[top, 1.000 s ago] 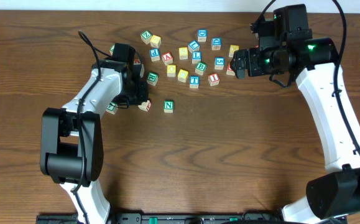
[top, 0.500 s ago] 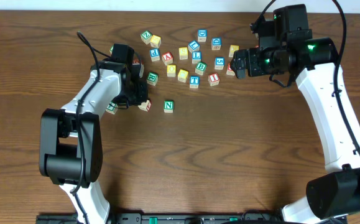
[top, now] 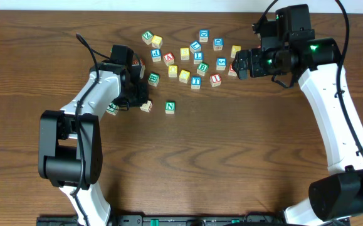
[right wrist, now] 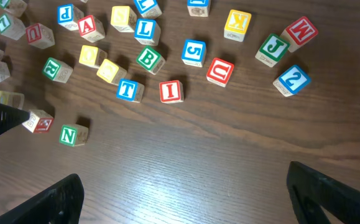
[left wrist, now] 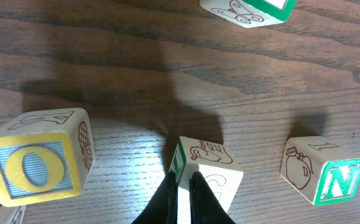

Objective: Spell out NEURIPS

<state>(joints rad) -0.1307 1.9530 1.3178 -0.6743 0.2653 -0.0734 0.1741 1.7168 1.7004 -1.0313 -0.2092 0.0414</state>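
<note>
mostly bare table (top: 231, 163), blocks (top: 199, 56) clustered toward far edge, n cube (top: 170, 107) apart

The left arm (top: 99, 94) rises from its base at the near left, elbow bent, with the forearm reaching far and rightward and the wrist pitched steeply down. The left gripper (left wrist: 183, 185) points downward, its two dark fingers nearly shut with a narrow gap at the tips. The right arm (top: 330, 110) stretches from the near right corner toward the far side, then turns left at the wrist. The right gripper (right wrist: 192, 193) hangs high, jaws spread wide apart.
</note>
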